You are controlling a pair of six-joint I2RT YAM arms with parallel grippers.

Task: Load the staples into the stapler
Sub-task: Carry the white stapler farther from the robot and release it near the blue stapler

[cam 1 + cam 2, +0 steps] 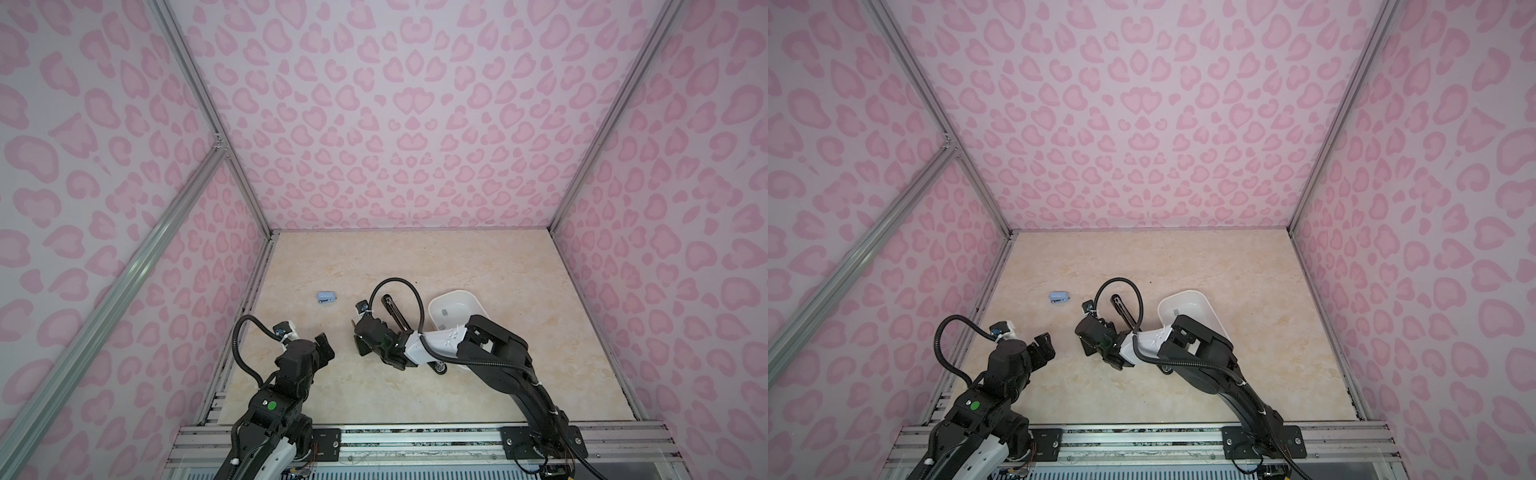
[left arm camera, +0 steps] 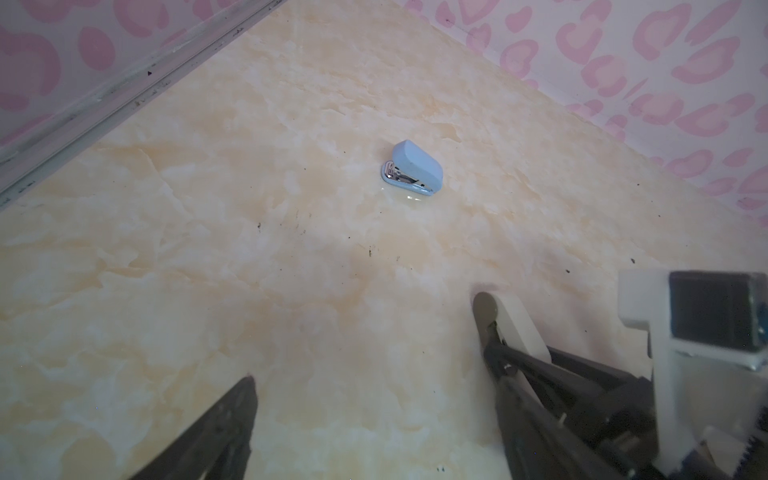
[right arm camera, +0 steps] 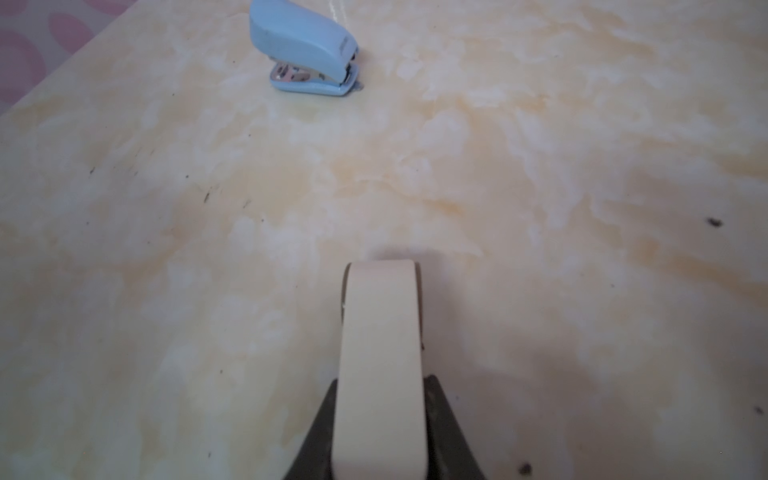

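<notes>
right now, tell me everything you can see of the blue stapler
The blue stapler is small and pale blue. It has a rounded, plastic-looking top over a thin blue base, with shiny metal showing between them at the front. It is closed and sits on its base on the table, left of the middle in both top views. It stands alone, so only the table touches it. A small mark on its side is too small to read.

Tabletop (image 1: 457, 266): smooth, glossy marble-look sheet, dark specks
Walls (image 1: 395, 124): matt, printed pink pattern
Frame rails (image 1: 124, 270): bare brushed metal, dull sheen
Tray (image 1: 478, 303): glossy white plastic
Staples (image 1: 444, 311): grey, metallic
Blue stapler (image 3: 305, 45): smooth plastic shell, shiny chromed metal inside
Cream part (image 3: 382, 353): smooth matt plastic
</notes>
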